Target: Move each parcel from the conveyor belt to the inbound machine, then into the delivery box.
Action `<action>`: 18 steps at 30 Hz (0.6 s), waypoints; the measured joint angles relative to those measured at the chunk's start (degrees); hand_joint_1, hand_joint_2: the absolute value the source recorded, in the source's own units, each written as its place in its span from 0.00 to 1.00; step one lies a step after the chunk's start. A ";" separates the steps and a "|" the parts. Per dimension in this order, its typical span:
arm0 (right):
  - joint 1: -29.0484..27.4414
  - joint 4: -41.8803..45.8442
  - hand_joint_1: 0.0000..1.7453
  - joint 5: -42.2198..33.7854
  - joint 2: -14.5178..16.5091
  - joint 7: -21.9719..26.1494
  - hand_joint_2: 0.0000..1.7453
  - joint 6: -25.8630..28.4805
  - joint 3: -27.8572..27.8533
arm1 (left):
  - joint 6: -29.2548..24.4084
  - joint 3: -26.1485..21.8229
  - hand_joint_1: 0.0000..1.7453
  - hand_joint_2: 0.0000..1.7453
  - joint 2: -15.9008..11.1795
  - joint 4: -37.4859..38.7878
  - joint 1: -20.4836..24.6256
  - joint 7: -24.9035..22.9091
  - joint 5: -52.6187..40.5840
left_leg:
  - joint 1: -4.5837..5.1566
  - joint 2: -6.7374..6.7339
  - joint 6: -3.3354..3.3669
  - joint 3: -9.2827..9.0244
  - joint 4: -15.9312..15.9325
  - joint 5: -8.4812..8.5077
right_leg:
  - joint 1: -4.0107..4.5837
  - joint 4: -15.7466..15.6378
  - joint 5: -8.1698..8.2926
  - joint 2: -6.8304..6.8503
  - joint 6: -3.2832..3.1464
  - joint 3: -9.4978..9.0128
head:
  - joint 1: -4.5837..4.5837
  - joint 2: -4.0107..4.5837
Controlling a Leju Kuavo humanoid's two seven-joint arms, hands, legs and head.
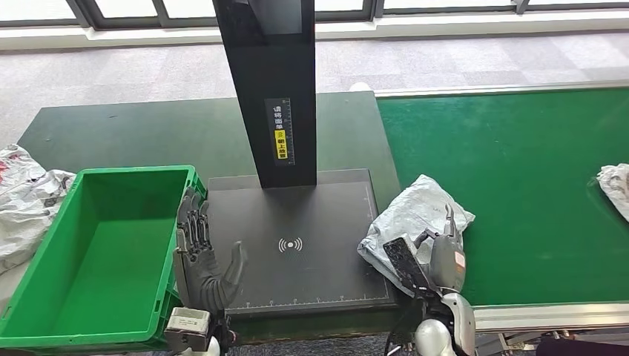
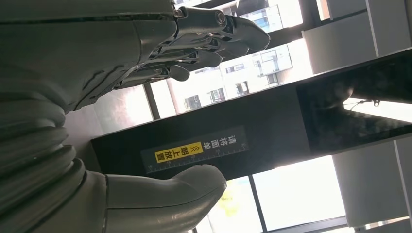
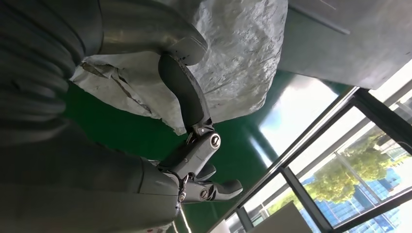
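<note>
Parcel (image 1: 415, 219) at right hand (image 1: 438, 259); left hand (image 1: 204, 259) empty, fingers apart.

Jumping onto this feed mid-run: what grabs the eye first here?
The tall black scanner post rises from the dark inbound machine plate at centre, with the bright green delivery box standing empty at its left. At the plate's right edge, where the green conveyor belt begins, the right hand is at a crumpled grey parcel. The left hand is raised open between box and plate.
</note>
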State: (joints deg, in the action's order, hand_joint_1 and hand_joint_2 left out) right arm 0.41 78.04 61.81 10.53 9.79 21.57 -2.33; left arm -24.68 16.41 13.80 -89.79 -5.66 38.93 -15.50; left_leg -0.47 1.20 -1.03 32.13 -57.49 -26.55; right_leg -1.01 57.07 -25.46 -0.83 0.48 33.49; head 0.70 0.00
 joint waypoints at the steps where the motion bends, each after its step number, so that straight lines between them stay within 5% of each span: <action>1: -0.14 0.01 0.00 -0.07 0.05 0.13 0.50 0.33 -0.31 | 0.11 0.00 0.00 1.00 0.02 0.01 0.01 0.00 -0.04 | 0.00 0.00 0.00 0.00 0.00 0.00 | 0.00 0.00 0.00 0.00 0.00 0.00 | 0.00 0.00; 3: -0.49 0.35 0.00 -0.60 0.21 1.05 0.00 1.39 -0.87 | 0.30 0.00 0.00 1.00 0.05 0.01 0.02 0.01 -0.18 | 0.00 0.00 0.00 0.00 0.00 0.00 | 0.00 0.00 0.00 0.00 0.00 0.01 | 0.00 0.00; 18: -3.96 7.11 0.00 -8.86 2.30 11.27 0.00 8.39 -3.71 | 0.59 0.00 0.00 1.00 0.10 0.57 0.36 0.01 0.22 | 0.00 -0.02 0.00 0.00 0.00 0.00 | 0.00 0.00 0.00 0.00 0.00 0.01 | 0.00 0.00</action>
State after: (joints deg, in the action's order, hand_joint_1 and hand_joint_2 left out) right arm -3.55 85.15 52.95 12.84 21.06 29.97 -6.04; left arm -24.09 16.41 13.91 -89.23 -5.30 38.94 -15.28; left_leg -0.47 1.17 -1.03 32.13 -57.49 -26.55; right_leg -1.01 57.06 -25.47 -0.84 0.48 33.50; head 0.70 0.00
